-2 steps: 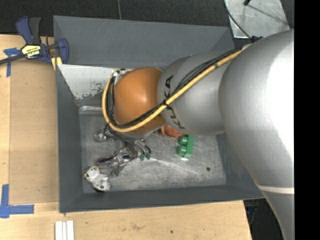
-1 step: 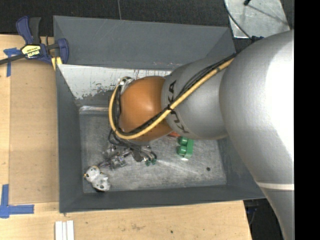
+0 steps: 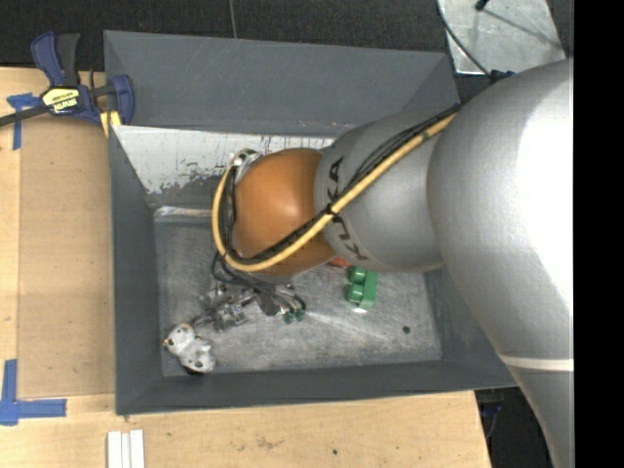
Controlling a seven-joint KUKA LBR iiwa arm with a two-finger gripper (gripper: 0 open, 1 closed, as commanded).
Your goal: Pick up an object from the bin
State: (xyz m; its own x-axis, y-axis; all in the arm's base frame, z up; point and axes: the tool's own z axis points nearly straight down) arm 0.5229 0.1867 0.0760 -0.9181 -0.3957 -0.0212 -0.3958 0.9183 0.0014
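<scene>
Camera view: The grey metal bin (image 3: 292,86) is seen from above. The arm (image 3: 468,193) enters from the right and slopes down toward the left half of the bin floor. An orange cover (image 3: 278,208) sits at the wrist, and a yellow cable (image 3: 380,169) runs along the arm and loops round the cover's left side.

The hand (image 3: 237,305) hangs below the orange cover, low over the left-centre of the bin floor. It appears as a cluster of dark metal parts. Whether it is open or closed cannot be told, and nothing can be seen held in it.

Things in the bin:
- A small green piece (image 3: 296,310) lies just beside the hand, on its right, on the floor.
- A green block (image 3: 360,288) rests on the floor further right, near the underside of the arm and apart from the hand.
- A white lumpy object (image 3: 190,349) lies in the front left corner of the floor, near the hand and on its lower left, not touching it.
- A red scrap (image 3: 337,260) shows at the lower edge of the arm, just above the green block; most of it is hidden.
</scene>
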